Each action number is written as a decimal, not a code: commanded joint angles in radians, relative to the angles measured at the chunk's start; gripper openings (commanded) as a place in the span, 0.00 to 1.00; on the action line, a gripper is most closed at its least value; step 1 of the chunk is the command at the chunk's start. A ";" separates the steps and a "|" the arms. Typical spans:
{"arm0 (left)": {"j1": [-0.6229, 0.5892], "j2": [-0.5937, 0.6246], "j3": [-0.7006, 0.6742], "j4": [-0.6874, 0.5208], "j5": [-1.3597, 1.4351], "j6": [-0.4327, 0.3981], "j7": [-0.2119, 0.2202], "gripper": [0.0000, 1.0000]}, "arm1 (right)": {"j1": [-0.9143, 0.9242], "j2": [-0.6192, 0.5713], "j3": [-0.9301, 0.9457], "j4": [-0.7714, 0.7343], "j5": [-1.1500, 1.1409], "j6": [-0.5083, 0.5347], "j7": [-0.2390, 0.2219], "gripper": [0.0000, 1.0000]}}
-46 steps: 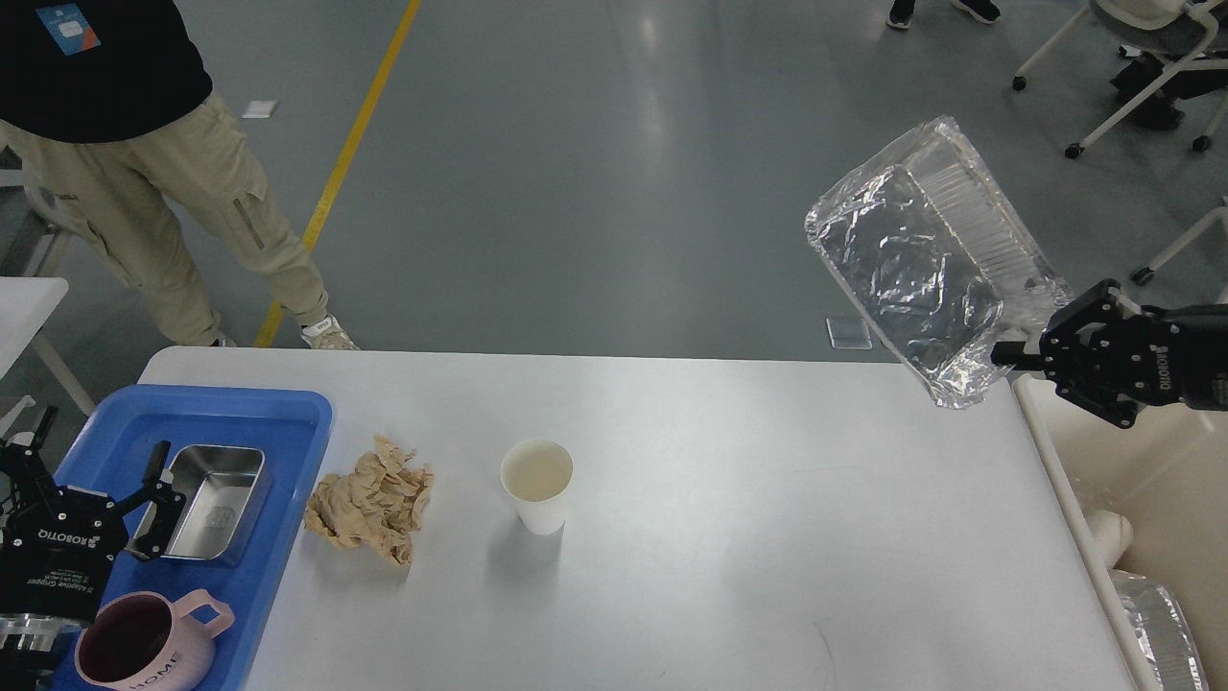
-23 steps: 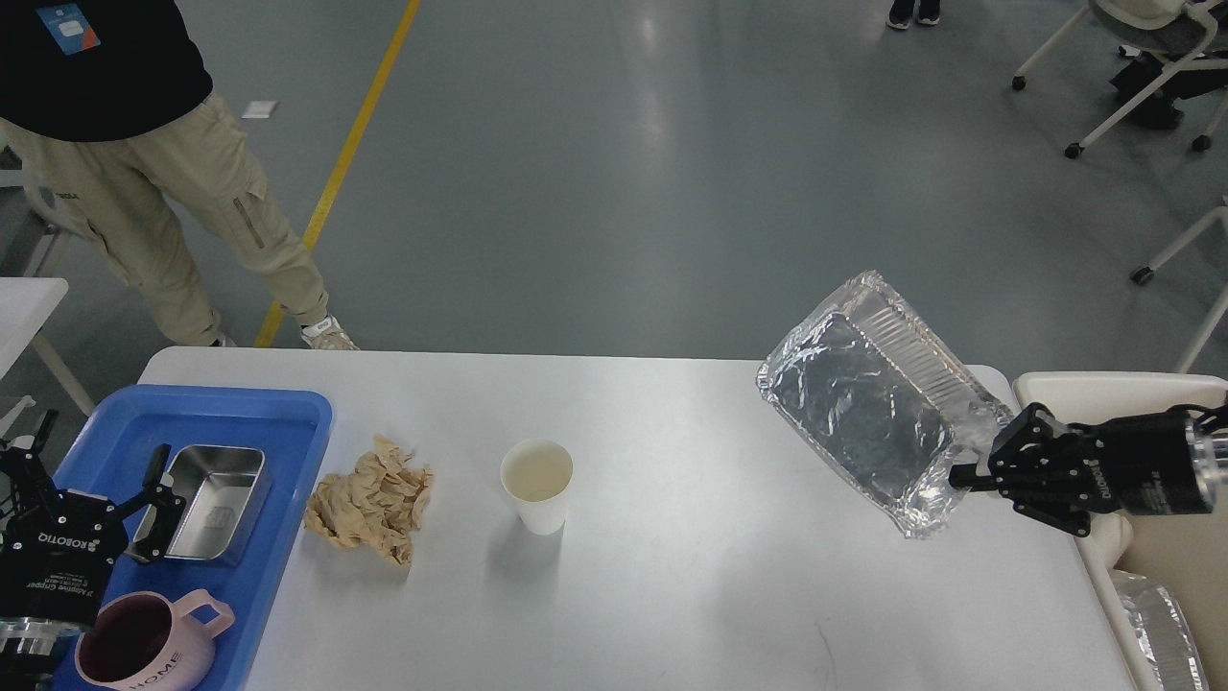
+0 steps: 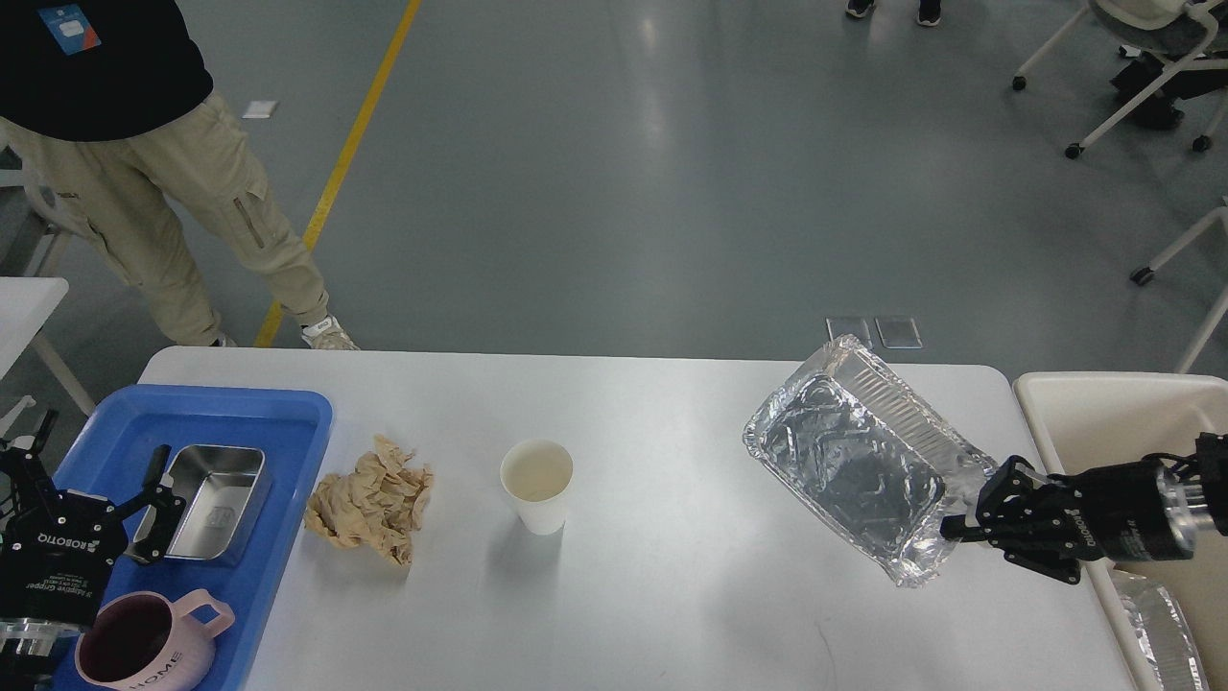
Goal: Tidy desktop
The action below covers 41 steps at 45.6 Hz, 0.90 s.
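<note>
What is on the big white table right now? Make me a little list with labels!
surface: large white rectangular desktop
left side: blue plastic tray holding a shiny metal rectangular box and a pink mug
middle: crumpled brown paper napkin, white paper cup upright
right side: silver foil tray, tilted
right gripper: shut on the foil tray's corner
left gripper: open, over the blue tray, holding nothing
beside table: cream bin
</note>
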 commanded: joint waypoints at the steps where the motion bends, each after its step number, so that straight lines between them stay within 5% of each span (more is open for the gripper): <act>1: 0.002 0.000 0.000 0.002 0.001 -0.001 0.000 0.97 | -0.002 0.003 0.016 -0.010 0.020 0.002 0.009 0.00; 10: 0.000 -0.001 0.001 0.002 0.001 0.000 0.000 0.97 | -0.028 0.002 0.028 -0.008 0.160 0.008 0.014 0.00; 41: -0.003 -0.001 0.001 0.003 0.001 -0.001 0.000 0.97 | -0.068 0.043 -0.044 0.035 0.049 0.043 -0.018 0.00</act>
